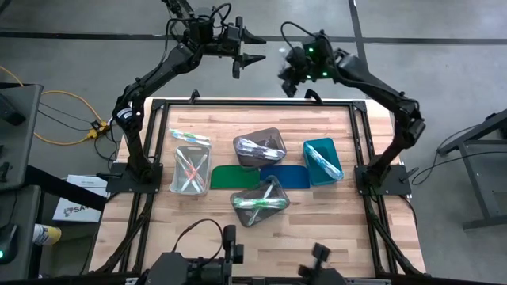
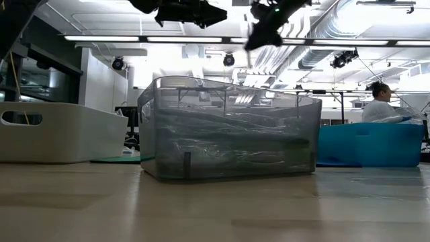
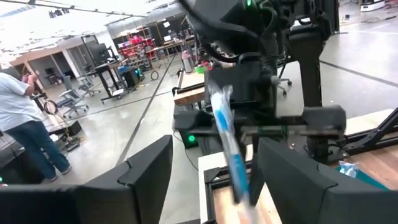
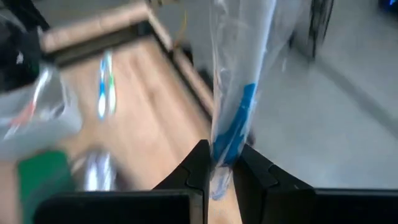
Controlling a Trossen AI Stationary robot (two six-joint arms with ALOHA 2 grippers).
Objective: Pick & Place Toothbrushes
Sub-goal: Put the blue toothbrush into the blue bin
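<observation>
Nearest the front edge of the desk (image 1: 317, 229), a clear grey bin (image 1: 260, 201) holds green-handled toothbrushes, and just behind it lie 2 flat mats, 1 green (image 1: 234, 176) and 1 blue (image 1: 287, 177). Toward the middle sit a pale bin (image 1: 190, 167) on the left, a darker grey bin (image 1: 259, 147) and a teal bin (image 1: 322, 161) on the right, all thin-walled rectangular plastic with more brushes inside. Beyond the far edge, both arms meet high in the air. The right claw (image 4: 217, 163) is pinched shut on a blue toothbrush (image 4: 239, 121) in a crinkly clear wrapper, a thin stiff stick in a slippery sleeve. The left claw (image 3: 214, 171) stands spread wide, the wrapped brush hanging beyond its fingertips (image 3: 146, 171) without visible contact. This looks like a handover just completed; a good next move is for the left arm to stay still while the right arm swings away, so the loose film does not snag.
</observation>
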